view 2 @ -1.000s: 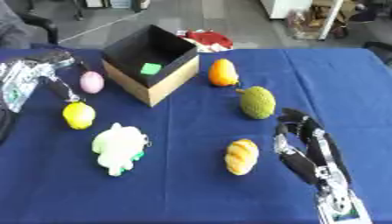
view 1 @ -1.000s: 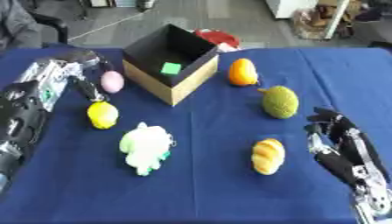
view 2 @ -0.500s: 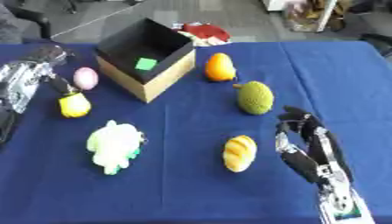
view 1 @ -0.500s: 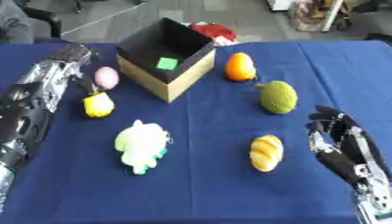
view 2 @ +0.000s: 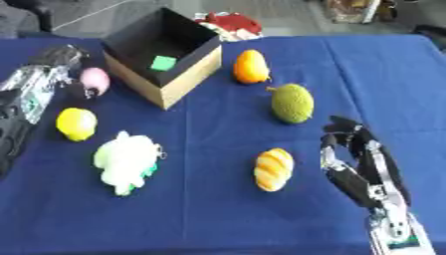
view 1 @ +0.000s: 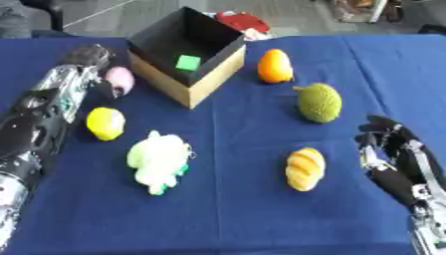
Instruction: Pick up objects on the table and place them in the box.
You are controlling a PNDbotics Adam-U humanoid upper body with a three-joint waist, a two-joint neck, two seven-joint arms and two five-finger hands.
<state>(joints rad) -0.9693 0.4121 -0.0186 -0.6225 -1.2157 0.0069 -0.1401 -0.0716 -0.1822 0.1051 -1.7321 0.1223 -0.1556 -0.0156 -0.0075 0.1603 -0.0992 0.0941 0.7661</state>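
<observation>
- While the left arm stretches up the left edge of the blue table (view 1: 226,209), its left hand (view 1: 97,74) sits at the far end beside the pink egg-shaped object (view 1: 119,79); whether those fingers curl round it or merely touch it I cannot tell.
- Near the lower right corner the right hand (view 2: 353,149) stands idle, palm side toward the centre, fingers up and relaxed, holding nothing.
- Just right of the pink object stands the open box (view 1: 218,69), black inside, with a flat green square (view 1: 188,62) on its floor.
- A yellow lemon (view 1: 104,123) lies beside the left forearm, and a white-green plush toy (view 1: 159,159) nearer the camera.
- An orange fruit (view 1: 275,66) lies right of the box, a green bumpy fruit (view 1: 319,102) further right, and a bread loaf (view 1: 304,168) just left of the right hand, apart from it.
</observation>
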